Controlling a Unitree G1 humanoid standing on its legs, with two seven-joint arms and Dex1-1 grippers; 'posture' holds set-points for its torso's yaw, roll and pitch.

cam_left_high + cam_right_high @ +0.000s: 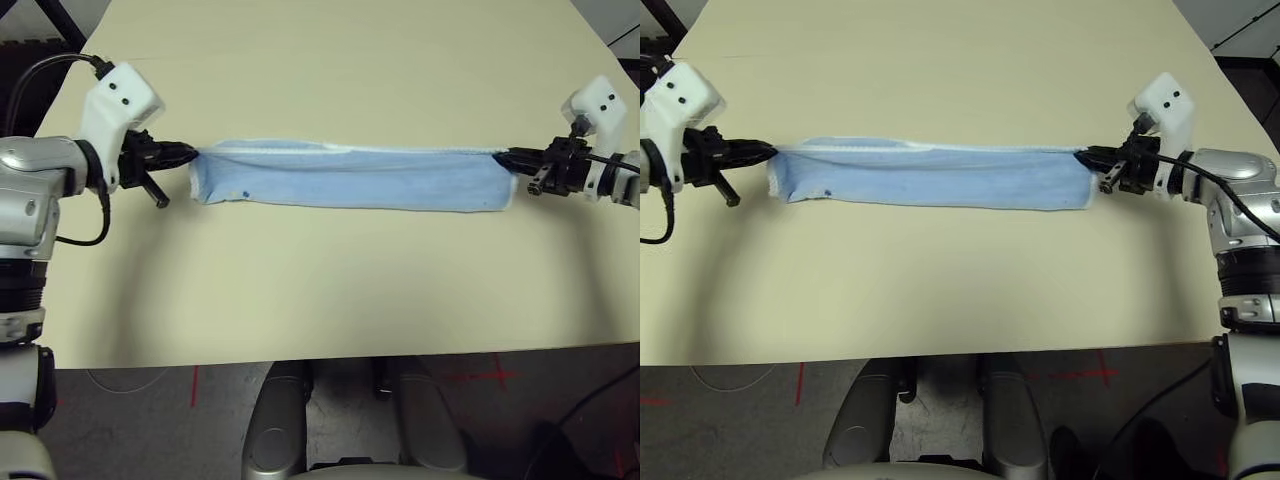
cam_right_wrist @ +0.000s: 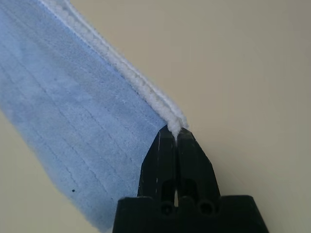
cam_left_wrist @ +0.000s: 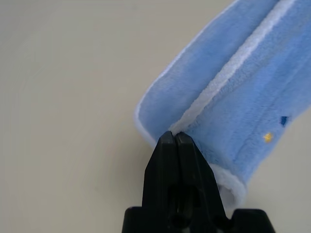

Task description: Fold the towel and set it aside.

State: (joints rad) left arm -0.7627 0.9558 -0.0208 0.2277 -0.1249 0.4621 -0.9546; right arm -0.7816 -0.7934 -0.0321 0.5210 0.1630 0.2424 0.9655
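Observation:
The light-blue towel is stretched into a long narrow band across the middle of the table, folded over on itself, its white edging along the far side. My left gripper is shut on the towel's far left corner; in the left wrist view the closed fingertips pinch the white edging where two layers meet. My right gripper is shut on the far right corner, its closed tips clamping the doubled white hem. A small dark motif shows near the towel's left end.
The beige table spreads wide in front of and behind the towel. Its front edge runs close to my body, with floor and red tape marks below. Dark objects sit past the table's far corners.

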